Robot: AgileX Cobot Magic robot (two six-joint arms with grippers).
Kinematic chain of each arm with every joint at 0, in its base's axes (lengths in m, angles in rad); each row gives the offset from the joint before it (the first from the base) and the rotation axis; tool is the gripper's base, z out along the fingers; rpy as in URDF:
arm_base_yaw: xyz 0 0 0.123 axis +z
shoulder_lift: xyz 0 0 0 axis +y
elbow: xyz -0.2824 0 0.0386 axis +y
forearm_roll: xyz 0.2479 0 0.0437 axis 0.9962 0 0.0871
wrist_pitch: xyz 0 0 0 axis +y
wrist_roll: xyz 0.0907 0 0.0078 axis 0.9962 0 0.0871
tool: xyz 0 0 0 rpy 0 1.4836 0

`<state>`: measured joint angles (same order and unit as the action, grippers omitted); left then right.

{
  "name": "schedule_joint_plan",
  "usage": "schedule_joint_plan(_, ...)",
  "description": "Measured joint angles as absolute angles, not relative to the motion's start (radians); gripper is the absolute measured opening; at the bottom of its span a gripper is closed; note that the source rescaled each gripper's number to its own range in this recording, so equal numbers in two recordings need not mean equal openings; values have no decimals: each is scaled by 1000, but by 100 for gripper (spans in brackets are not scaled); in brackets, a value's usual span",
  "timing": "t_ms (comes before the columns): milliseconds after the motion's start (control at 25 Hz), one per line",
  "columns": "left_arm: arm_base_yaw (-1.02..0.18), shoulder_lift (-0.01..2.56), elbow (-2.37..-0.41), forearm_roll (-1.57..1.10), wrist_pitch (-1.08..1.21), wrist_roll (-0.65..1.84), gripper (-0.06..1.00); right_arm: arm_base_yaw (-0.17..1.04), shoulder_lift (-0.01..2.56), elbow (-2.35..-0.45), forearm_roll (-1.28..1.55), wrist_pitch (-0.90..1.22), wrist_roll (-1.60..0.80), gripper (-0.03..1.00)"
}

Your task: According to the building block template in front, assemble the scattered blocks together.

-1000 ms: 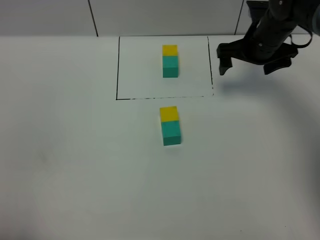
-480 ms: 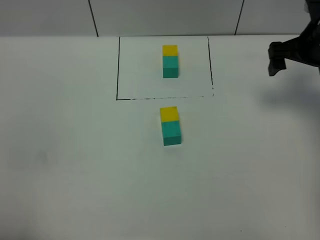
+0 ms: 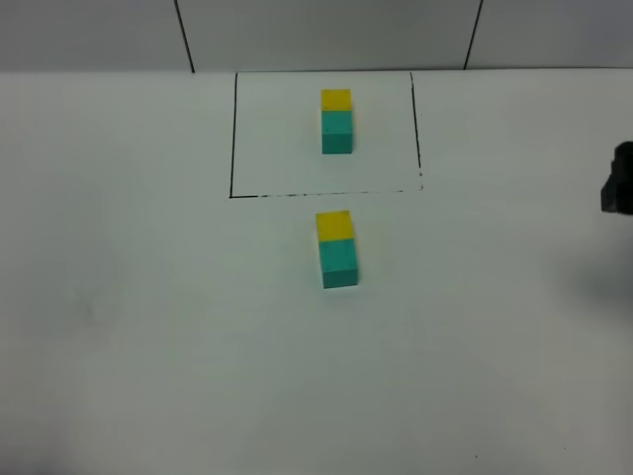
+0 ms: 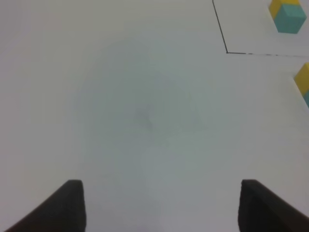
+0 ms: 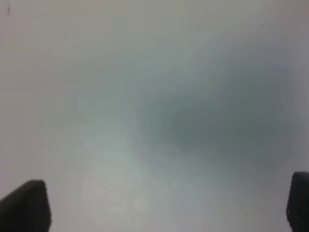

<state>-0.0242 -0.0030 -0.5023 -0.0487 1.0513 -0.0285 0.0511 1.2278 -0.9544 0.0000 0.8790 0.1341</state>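
Note:
The template, a yellow cube joined to a teal cube (image 3: pixel 336 121), lies inside a thin black outline (image 3: pixel 232 139) at the table's far middle. It also shows in the left wrist view (image 4: pixel 287 14). The scattered yellow block (image 3: pixel 334 225) and teal block (image 3: pixel 339 262) sit joined together just in front of the outline; an edge of them shows in the left wrist view (image 4: pixel 303 79). My left gripper (image 4: pixel 159 205) is open and empty over bare table. My right gripper (image 5: pixel 159 203) is open and empty; one dark tip (image 3: pixel 618 183) shows at the far right edge.
The white table (image 3: pixel 148 327) runs in all directions. A grey panelled wall (image 3: pixel 316 35) stands behind the far edge.
My right arm has pulled away from beside the outline toward the right edge, leaving only a tip in view. The blocks have not moved.

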Motion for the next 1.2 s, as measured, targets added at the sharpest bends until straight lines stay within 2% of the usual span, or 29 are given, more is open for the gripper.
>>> schedule_joint_plan(240, -24, -3, -502, -49, 1051, -28, 42, 51, 920, -751, 17, 891, 139, 100)
schedule_joint_plan(600, -24, -3, -502, -49, 1051, -28, 42, 51, 481, -616, 29, 1036, 160, 100)
schedule_joint_plan(1000, -24, -3, -502, -49, 1051, -28, 42, 51, 216, -504, 29, 1045, 168, 100)
schedule_joint_plan(1200, -24, -3, -502, -49, 1051, -28, 42, 106, 120, -497, 29, 1046, 154, 97)
